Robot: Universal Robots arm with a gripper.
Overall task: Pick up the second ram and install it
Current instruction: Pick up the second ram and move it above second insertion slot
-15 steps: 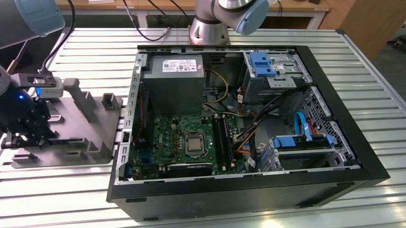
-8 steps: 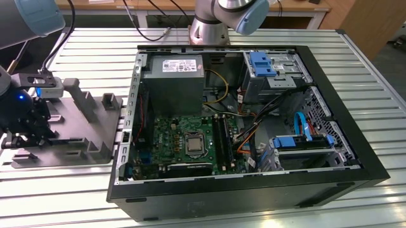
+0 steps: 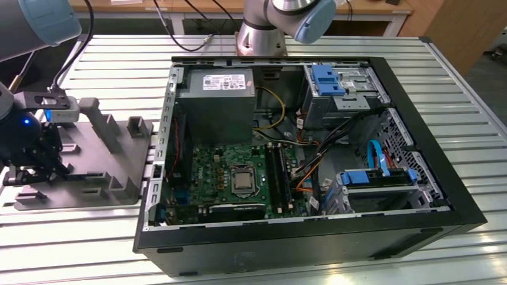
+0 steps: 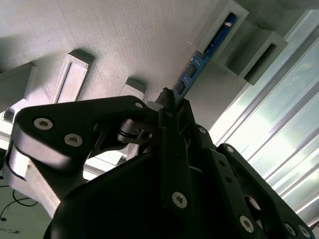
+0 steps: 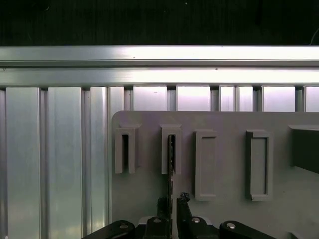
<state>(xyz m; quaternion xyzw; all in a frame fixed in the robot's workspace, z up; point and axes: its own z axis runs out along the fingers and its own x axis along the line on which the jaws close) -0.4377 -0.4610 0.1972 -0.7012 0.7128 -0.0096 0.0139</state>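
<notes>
Strong glare whitens the aluminium table slats [image 5: 65,149] beside the grey fixture plate [image 5: 224,149] in both wrist views; the plate itself is softly, evenly lit. Beside it in the exterior view, the computer case [image 3: 317,231] interior lies shadowed.

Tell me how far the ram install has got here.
Done: the gripper is at the holder, over the ram. In hand: the ram stands in a holder slot, the gripper at its near end. Left: it is not lifted out, nor seated on the board in the case.
</notes>
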